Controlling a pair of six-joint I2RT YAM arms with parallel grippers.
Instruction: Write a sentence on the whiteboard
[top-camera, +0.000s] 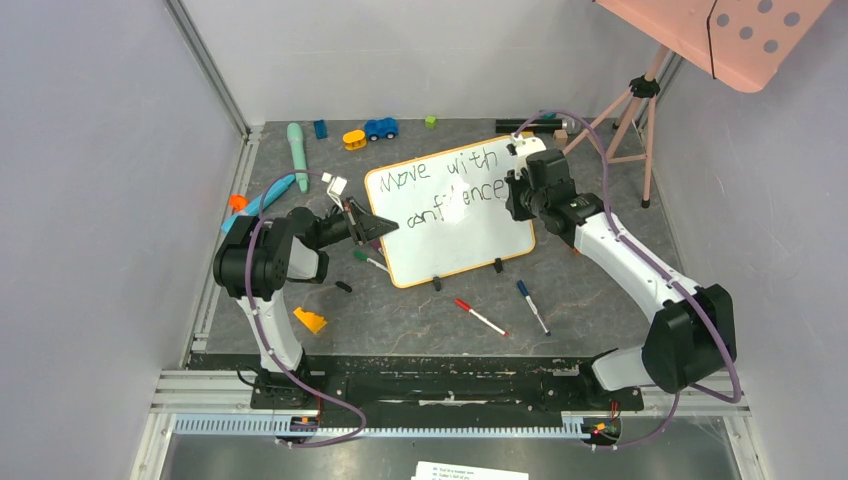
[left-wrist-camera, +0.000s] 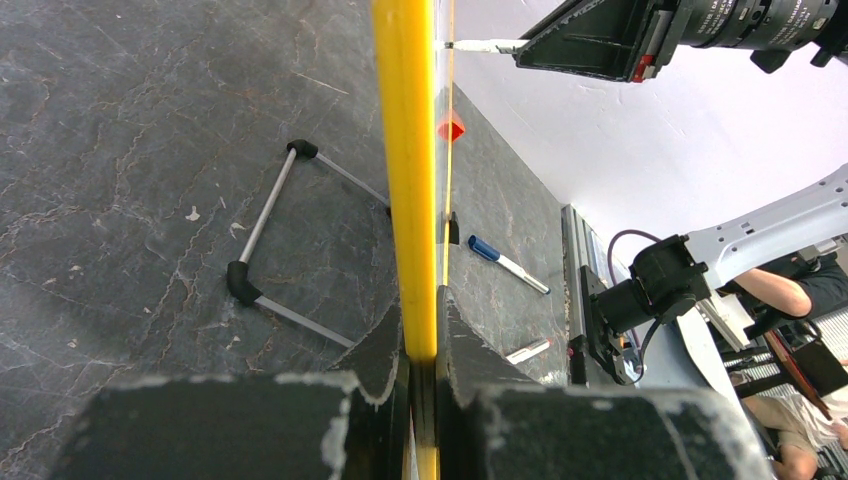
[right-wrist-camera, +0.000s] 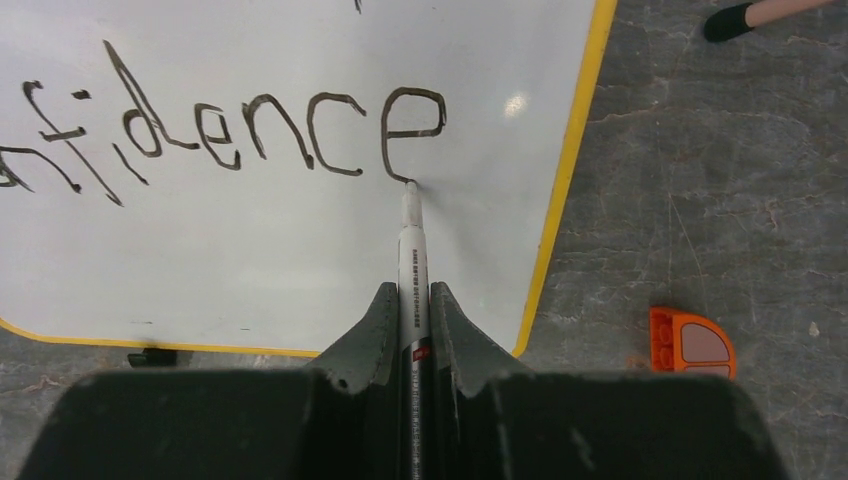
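Yellow-orange frame of the whiteboard (left-wrist-camera: 405, 150) passes between the fingers of the left gripper (left-wrist-camera: 420, 345). Its jaws are pressed onto the board's left edge, prob. to stop the board sliding while the other arm writes. The right gripper (right-wrist-camera: 412, 300) is clamped on a marker (right-wrist-camera: 411, 250), which lies along the fingers w/ its tip pointing out in front, so the tip reaches the surface before the fingers do. The tip touches the bottom of the last "e" of the sentence (top-camera: 440, 180), "Move with confidence", near the board's right edge. The board is at approx. the middle of the table (top-camera: 400, 320), between both arms.
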